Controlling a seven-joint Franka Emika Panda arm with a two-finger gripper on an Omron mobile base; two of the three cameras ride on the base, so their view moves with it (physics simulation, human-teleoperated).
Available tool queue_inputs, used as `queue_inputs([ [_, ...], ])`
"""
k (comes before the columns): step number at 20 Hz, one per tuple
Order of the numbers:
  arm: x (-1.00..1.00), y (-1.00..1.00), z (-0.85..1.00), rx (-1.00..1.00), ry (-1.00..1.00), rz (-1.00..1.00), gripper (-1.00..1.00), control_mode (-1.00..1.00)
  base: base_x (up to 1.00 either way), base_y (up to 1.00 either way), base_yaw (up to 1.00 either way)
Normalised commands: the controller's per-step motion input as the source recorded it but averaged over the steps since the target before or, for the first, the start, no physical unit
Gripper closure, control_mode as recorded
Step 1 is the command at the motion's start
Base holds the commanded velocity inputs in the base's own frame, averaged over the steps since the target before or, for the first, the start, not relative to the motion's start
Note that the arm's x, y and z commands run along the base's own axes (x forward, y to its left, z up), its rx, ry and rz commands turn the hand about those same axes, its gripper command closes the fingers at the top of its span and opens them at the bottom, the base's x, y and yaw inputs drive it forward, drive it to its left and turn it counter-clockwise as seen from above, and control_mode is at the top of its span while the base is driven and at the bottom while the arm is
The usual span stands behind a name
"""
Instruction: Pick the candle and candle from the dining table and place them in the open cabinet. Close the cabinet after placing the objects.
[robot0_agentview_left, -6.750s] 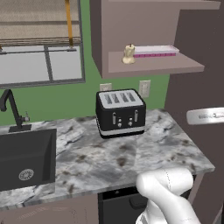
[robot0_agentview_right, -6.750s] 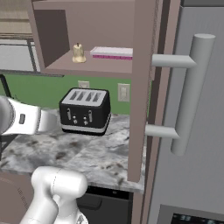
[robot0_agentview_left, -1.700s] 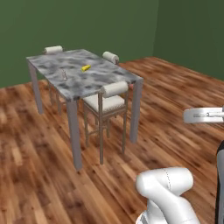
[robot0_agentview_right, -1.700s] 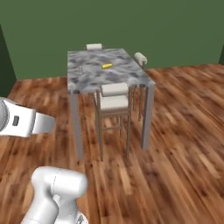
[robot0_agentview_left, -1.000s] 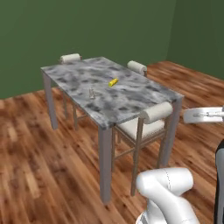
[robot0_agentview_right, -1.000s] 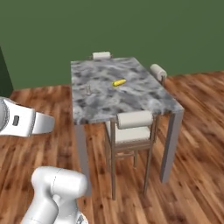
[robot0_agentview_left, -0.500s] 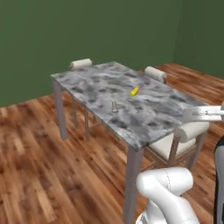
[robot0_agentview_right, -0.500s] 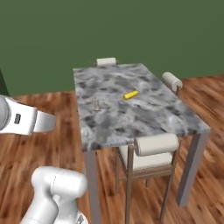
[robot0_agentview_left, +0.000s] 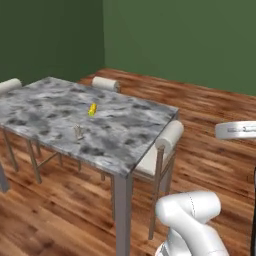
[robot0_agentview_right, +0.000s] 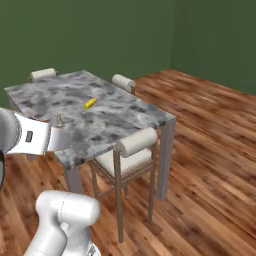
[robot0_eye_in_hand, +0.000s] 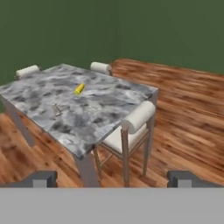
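One slim greyish-tan candle (robot0_agentview_left: 78, 131) stands upright on the marbled dining table (robot0_agentview_left: 125, 135), a little nearer to me than a yellow corn cob (robot0_agentview_left: 92, 109). From the right base, the candle (robot0_agentview_right: 59, 119) is just above my forearm. In the hand view the candle (robot0_eye_in_hand: 56, 109) is left of centre on the table (robot0_eye_in_hand: 100, 118). My gripper (robot0_eye_in_hand: 113, 178) is open and holds nothing; its fingertips (robot0_eye_in_hand: 42, 178) stand wide apart, well short of the table. The cream candle and the cabinet are out of view.
A cushioned chair (robot0_agentview_left: 165, 142) is tucked in at the table's near right side, the same chair (robot0_eye_in_hand: 135, 120) in the hand view. More chairs (robot0_agentview_left: 105, 83) stand at the far sides. Wooden floor (robot0_agentview_left: 210, 115) spreads to the right; green walls stand behind.
The base has driven from the kitchen counter to the dining table and swung round it, so the whole picture shifted and the table looks closer. The things on the table have not moved.
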Motion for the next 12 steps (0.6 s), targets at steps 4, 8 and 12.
queue_inputs([
  [4, 0.00, 0.00, 0.00, 0.00, 0.00, 0.00, -1.00, 1.00, 0.11, 0.97, -0.52],
  [8, 0.00, 0.00, 0.00, 0.00, 0.00, 0.00, -1.00, 1.00, 0.57, 1.00, -0.26],
  [12, 0.00, 0.00, 0.00, 0.00, 0.00, 0.00, -1.00, 1.00, 0.60, 1.00, -0.16],
])
